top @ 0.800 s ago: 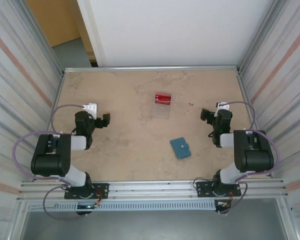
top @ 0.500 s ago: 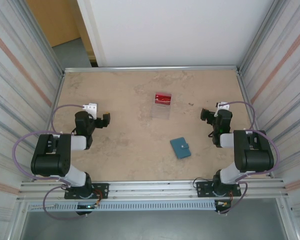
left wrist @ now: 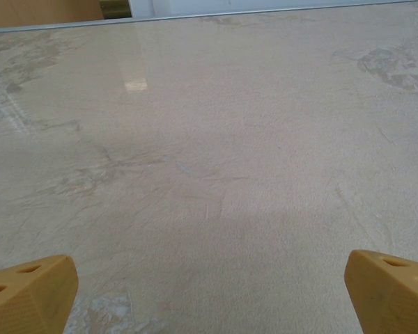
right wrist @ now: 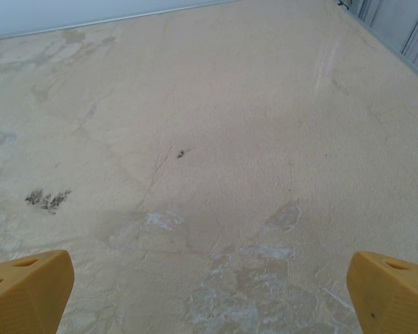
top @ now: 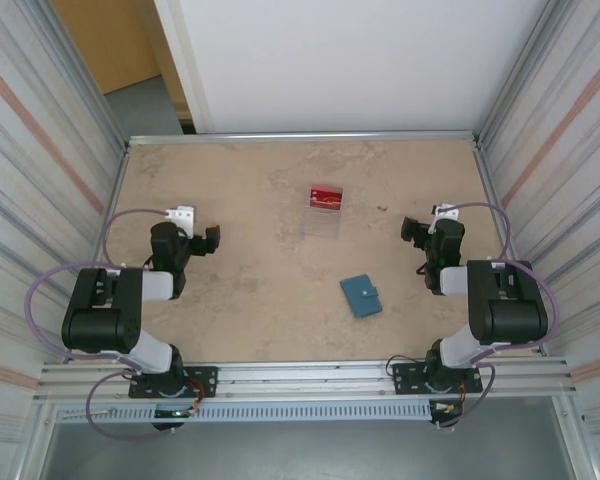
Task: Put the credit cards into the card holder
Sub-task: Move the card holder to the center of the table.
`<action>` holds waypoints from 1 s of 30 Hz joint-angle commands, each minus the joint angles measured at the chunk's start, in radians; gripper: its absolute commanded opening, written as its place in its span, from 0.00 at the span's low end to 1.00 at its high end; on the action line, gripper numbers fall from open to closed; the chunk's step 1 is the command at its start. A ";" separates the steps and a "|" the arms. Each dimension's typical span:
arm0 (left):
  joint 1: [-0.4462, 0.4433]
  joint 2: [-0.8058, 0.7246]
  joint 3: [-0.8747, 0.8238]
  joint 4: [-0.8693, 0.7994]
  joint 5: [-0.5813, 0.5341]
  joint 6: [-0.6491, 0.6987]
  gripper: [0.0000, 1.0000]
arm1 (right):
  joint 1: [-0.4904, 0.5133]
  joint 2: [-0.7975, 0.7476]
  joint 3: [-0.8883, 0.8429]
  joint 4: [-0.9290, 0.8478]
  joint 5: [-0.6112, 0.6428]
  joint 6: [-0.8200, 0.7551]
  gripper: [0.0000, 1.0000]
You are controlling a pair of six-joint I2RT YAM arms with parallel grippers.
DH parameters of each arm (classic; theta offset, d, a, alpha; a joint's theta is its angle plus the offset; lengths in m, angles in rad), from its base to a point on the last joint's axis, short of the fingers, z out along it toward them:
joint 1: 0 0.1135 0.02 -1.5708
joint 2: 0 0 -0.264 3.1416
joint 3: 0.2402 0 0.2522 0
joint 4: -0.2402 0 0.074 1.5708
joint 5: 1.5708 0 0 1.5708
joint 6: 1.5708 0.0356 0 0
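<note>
Ahead of the left gripper's jaws the table is a smooth, mottled beige, stone-look surface with a soft sheen and one pale glare spot, while ahead of the right gripper's jaws it carries dark specks and whitish scuffed patches. The fingertips on both look like matt, slightly grainy orange-yellow plastic. Out between the two pairs of jaws, the card holder reads as matt teal, leather-like material, the credit cards as smooth red plastic, and the case just nearer the jaws than the cards as clear plastic.
</note>
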 commanded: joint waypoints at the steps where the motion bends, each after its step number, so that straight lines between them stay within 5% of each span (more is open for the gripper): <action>1: -0.008 -0.003 0.007 0.022 -0.023 0.018 0.99 | 0.000 0.000 -0.001 0.017 -0.002 -0.026 0.99; 5: -0.011 -0.023 0.025 -0.017 -0.018 0.024 0.99 | -0.003 0.000 0.000 0.013 -0.012 -0.023 0.99; 8: -0.036 -0.083 0.152 -0.290 -0.042 0.059 0.99 | 0.014 -0.017 -0.003 0.009 0.027 -0.033 0.99; 13: -0.088 -0.146 0.435 -0.807 -0.056 0.074 0.99 | 0.049 -0.151 0.218 -0.519 0.061 0.022 0.99; 18: -0.136 -0.248 0.726 -1.290 0.000 -0.100 0.99 | 0.101 -0.247 0.411 -0.904 -0.034 0.157 0.99; 22: -0.056 -0.301 0.710 -1.301 0.319 -0.142 0.99 | 0.168 -0.313 0.517 -1.165 -0.102 0.235 0.99; 30: 0.079 -0.324 0.499 -1.132 0.482 -0.270 0.99 | 0.325 -0.537 0.469 -1.502 -0.208 0.414 1.00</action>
